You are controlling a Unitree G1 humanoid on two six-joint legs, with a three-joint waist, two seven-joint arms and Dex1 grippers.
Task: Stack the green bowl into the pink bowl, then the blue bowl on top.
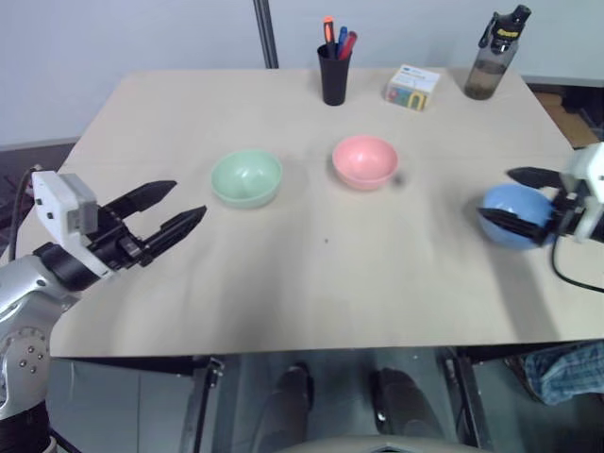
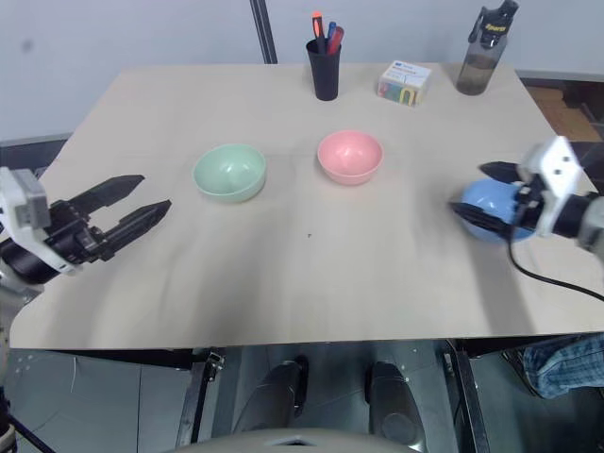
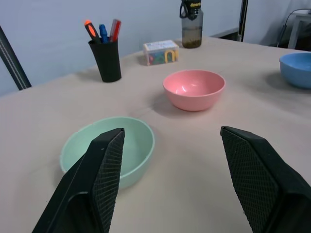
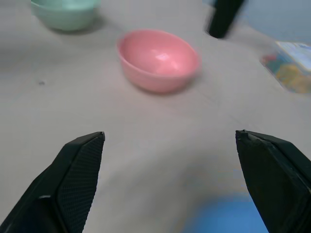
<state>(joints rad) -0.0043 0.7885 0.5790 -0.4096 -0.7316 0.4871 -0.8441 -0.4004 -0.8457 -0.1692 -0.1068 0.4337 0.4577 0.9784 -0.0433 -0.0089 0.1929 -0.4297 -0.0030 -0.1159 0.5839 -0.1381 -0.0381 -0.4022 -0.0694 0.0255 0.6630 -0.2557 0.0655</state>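
Observation:
The mint-green bowl (image 1: pixel 246 176) sits left of centre on the tan table (image 1: pixel 311 274), and the pink bowl (image 1: pixel 364 161) stands just to its right, a short gap between them. Near the right edge rests the blue bowl (image 1: pixel 514 215). My right gripper (image 1: pixel 495 194) is open, with its black fingers in the air above the blue bowl; the right wrist view shows the blue bowl (image 4: pixel 228 216) low between the fingers, and they do not touch it. My left gripper (image 1: pixel 188 199) is open and empty, left of the green bowl and pointing toward it.
A black cup of pens (image 1: pixel 334 71), a small colourful box (image 1: pixel 412 87) and a dark water bottle (image 1: pixel 493 57) line the table's far edge. A dark pole (image 1: pixel 266 33) rises behind the table.

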